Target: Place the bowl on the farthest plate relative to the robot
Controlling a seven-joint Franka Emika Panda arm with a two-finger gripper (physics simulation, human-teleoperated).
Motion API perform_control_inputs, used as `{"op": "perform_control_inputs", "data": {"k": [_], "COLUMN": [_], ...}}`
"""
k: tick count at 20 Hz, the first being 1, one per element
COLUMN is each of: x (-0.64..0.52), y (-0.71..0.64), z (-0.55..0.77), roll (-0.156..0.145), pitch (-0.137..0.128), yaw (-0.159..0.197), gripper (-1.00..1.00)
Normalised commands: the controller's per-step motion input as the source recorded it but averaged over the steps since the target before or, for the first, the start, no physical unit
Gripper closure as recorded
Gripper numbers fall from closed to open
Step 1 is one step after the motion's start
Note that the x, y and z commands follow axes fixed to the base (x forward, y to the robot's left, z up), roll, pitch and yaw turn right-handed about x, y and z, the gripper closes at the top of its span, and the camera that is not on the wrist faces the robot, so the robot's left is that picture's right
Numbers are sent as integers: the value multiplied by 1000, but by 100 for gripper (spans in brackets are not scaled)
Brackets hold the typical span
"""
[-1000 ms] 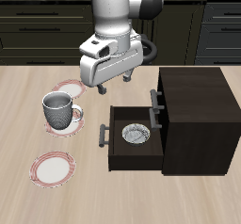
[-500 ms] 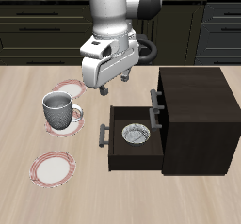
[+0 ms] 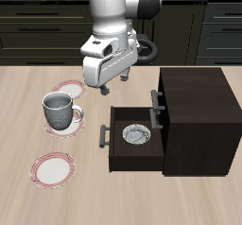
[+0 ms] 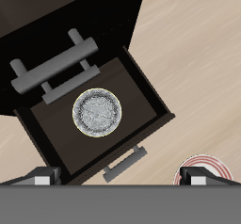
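Note:
The small white bowl [image 3: 137,134] with a grey patterned inside lies in the open drawer [image 3: 115,146] of the dark cabinet; it also shows in the wrist view [image 4: 96,111]. My gripper [image 3: 113,84] hangs open and empty high above the table, behind the drawer and well above the bowl. Three red-rimmed plates lie beside the cabinet: one nearest the table's front edge [image 3: 53,168], one under a grey mug [image 3: 76,125], and one farther back [image 3: 68,87]. One plate's rim [image 4: 200,167] shows in the wrist view.
A grey mug [image 3: 59,110] with a handle stands on the middle plate. The dark cabinet [image 3: 198,115] rises beside the open drawer, with a handle [image 3: 155,106] on its closed upper drawer. Kitchen cupboards line the back.
My gripper has risen very slightly and stays open. The bowl, mug and plates have not moved.

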Motion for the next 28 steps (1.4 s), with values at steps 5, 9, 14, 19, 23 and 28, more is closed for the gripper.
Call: {"op": "perform_control_inputs", "data": {"k": [5, 9, 14, 19, 23, 28], "x": [25, -34, -15, 63, 42, 43], "y": [-26, 1, 84, 9, -4, -40], "z": [-115, -192, -229, -230, -285, -191], "roll": [-12, -14, 16, 2, 6, -6], "pitch": [-10, -96, -31, 45, 39, 20], "yaw": [-35, 57, 69, 12, 7, 20], "gripper": [-100, -100, -100, -100, -100, -100]}}
